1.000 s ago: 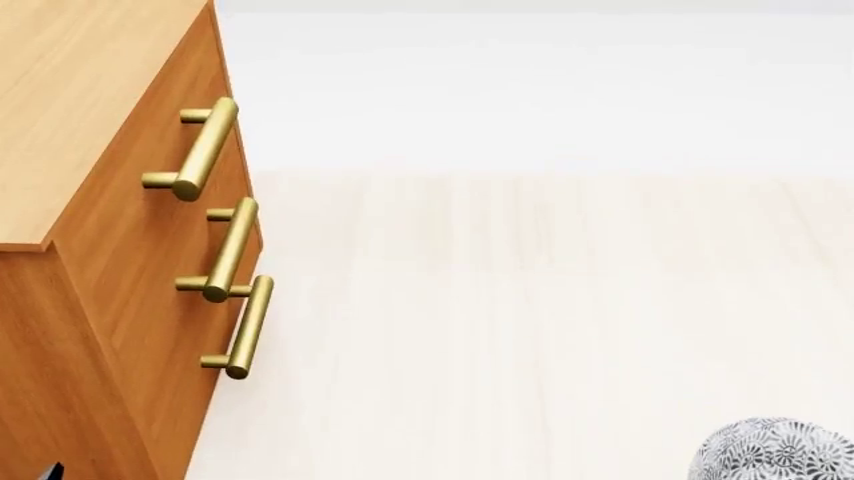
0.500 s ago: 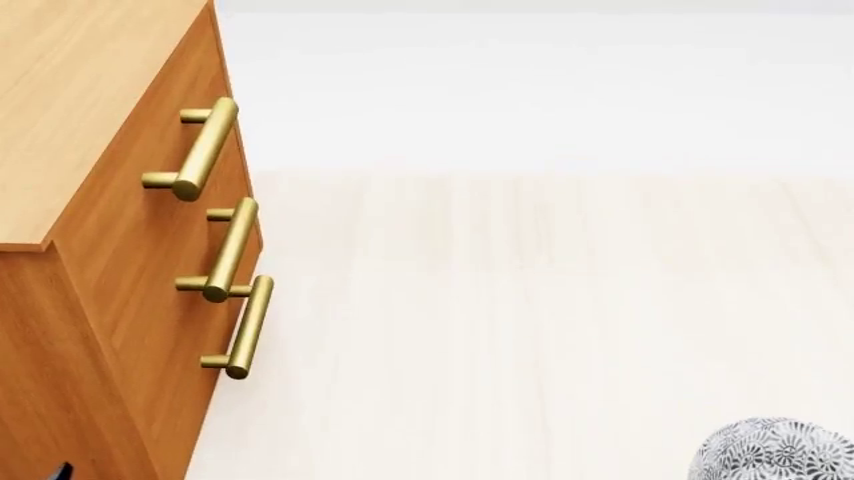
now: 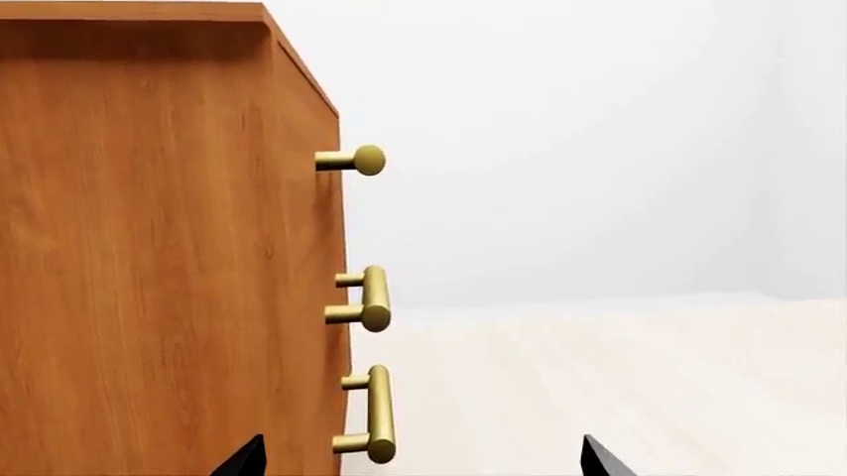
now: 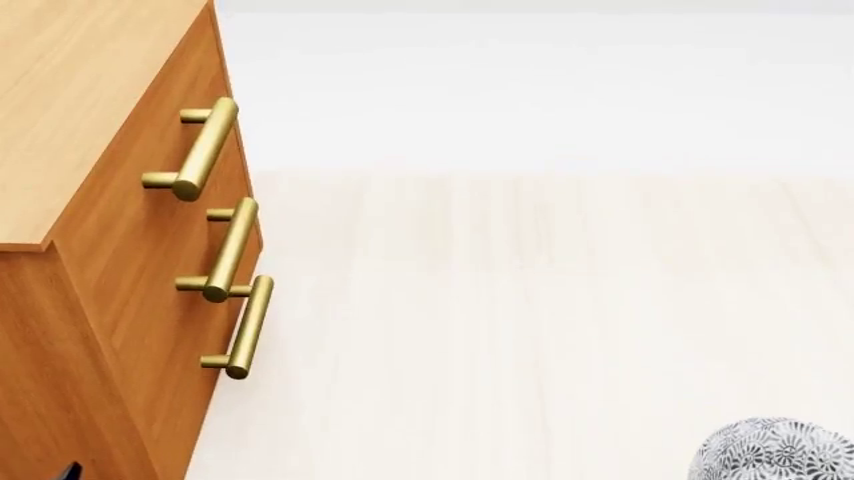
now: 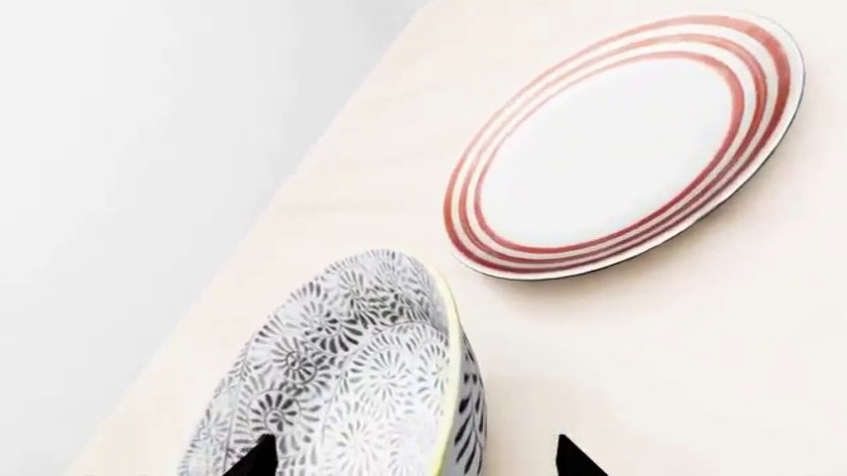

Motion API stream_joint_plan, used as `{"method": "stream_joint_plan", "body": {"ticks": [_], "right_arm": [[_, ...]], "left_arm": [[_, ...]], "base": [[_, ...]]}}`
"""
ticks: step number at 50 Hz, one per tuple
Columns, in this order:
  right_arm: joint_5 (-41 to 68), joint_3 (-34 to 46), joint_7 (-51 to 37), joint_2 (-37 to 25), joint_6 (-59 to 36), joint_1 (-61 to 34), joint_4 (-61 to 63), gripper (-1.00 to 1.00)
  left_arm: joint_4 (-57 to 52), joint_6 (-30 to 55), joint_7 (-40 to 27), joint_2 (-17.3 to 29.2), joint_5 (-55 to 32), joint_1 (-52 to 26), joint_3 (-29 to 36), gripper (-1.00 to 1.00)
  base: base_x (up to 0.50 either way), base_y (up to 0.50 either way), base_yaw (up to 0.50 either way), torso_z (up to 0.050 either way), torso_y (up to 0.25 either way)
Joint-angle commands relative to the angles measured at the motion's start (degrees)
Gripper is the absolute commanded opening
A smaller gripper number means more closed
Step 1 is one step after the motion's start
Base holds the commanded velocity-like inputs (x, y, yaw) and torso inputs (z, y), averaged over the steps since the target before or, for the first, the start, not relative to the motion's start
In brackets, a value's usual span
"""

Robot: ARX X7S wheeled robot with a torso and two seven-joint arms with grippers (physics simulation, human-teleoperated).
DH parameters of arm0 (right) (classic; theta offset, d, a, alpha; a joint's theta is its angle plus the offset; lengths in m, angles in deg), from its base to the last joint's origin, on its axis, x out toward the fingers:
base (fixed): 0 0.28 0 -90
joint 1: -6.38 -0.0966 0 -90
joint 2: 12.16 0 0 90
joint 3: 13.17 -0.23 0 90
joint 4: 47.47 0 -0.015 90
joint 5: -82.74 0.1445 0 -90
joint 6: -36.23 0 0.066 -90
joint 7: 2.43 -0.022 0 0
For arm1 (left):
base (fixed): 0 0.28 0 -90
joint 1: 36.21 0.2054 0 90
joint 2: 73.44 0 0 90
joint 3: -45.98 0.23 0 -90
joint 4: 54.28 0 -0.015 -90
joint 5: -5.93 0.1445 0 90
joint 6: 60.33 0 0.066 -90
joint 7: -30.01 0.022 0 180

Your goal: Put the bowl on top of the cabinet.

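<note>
Bowl [image 4: 774, 450] — grey-black floral pattern on white, thin yellowish rim — sits on the pale wood bench [image 4: 534, 320], cut off by the lower right edge of the head view and well apart from the cabinet [image 4: 120, 250] at the left. Nothing rests on the visible part of the cabinet's lighter wood top [image 4: 80, 110]. 3 brass bar handles run down its orange-brown front; the uppermost handle [image 4: 200, 148] stands clear of the 2 below.

Right wrist view: the bowl [image 5: 357, 382] fills the near field, its rim turned toward the plate [image 5: 622, 144], a flat white plate with red rings lying on the bench [image 5: 741, 327] near the bowl and apart from it. The right claw [image 5: 411, 458] shows only 2 dark fingertips at the frame edge, set wide apart; one fingertip [image 5: 254, 458] lies over the bowl's patterned inside, the other sits beyond the rim on the plate side. The claw is spread and grips nothing; contact with the bowl cannot be confirmed.

Left wrist view: the cabinet's side panel [image 3: 159, 248] and its 3 handles in profile. The left claw [image 3: 417, 458] shows 2 dark tips, spread wide — one fingertip [image 3: 245, 458] lies against the cabinet's side in the picture, the other over the bench. It holds nothing.
</note>
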Motion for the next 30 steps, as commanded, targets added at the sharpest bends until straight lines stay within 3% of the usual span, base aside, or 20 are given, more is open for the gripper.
{"method": "stream_joint_plan", "body": {"ticks": [1,30], "right_arm": [[1.9,0.4,0.8,-0.6,-1.8,-2.8,-3.9,1.00],[5.0,1.6,3.2,-0.9,-5.1,-7.8,-11.2,1.00]], "left_arm": [[0.4,0.0,-0.1,0.0,0.1,-0.3,0.3,1.00],[1.0,0.0,-0.4,0.2,-0.1,-0.8,1.0,1.00]], "base": [[0.00,0.00,0.00,0.000,0.000],[0.00,0.00,0.00,0.000,0.000]]}}
